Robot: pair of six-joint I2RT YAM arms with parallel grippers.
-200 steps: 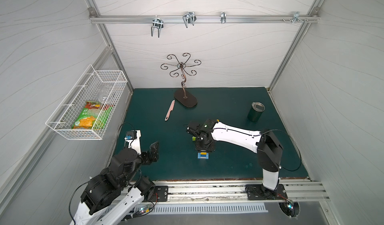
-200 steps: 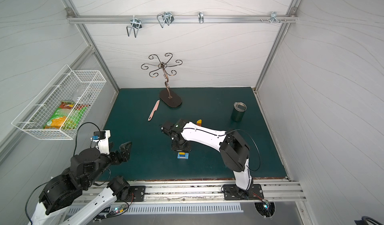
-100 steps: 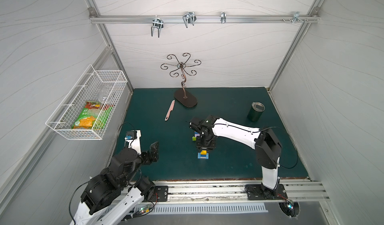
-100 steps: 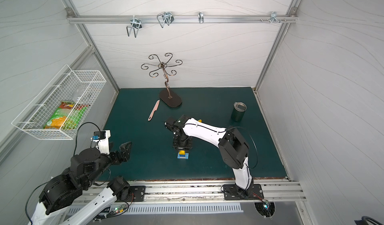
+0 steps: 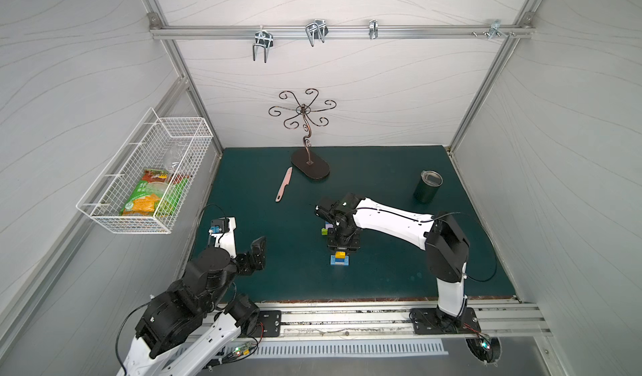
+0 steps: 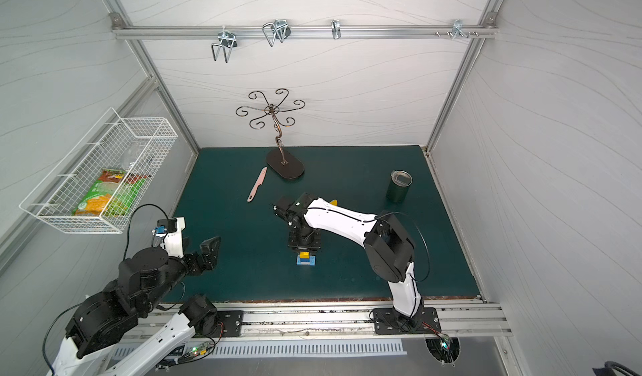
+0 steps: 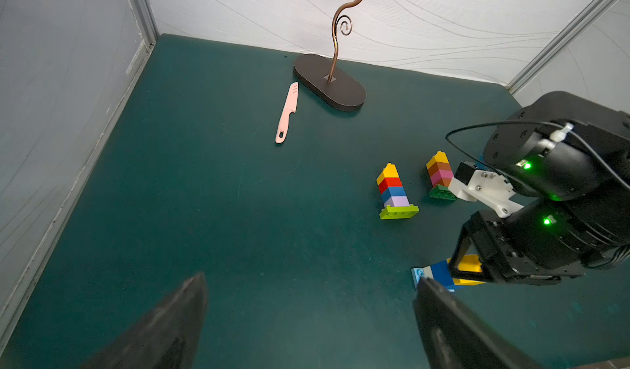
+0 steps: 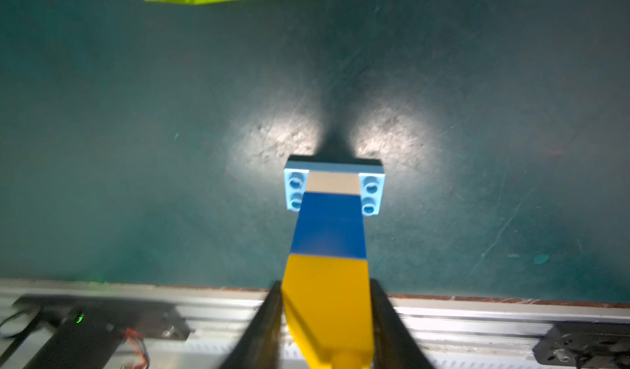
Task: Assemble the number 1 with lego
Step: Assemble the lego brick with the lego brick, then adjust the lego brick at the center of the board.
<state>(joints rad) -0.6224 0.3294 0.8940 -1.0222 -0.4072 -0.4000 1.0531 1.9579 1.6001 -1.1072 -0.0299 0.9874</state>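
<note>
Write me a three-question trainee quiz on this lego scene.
1. Pick one: which brick tops the light-blue-based stack? A red, B yellow, C pink.
2. True or false: the left gripper holds a brick.
3. Fill in: ___ lego stacks stand on the mat.
Key: 1 B. 2 False: the left gripper is open, empty. 3 Three.

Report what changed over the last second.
The right arm's elbow swung slightly leftward; the right hand stayed over the lego stack, fingers flanking its yellow top brick; whether it grips is unclear. The left hand, open, the pink knife and the cup stayed put.
</note>
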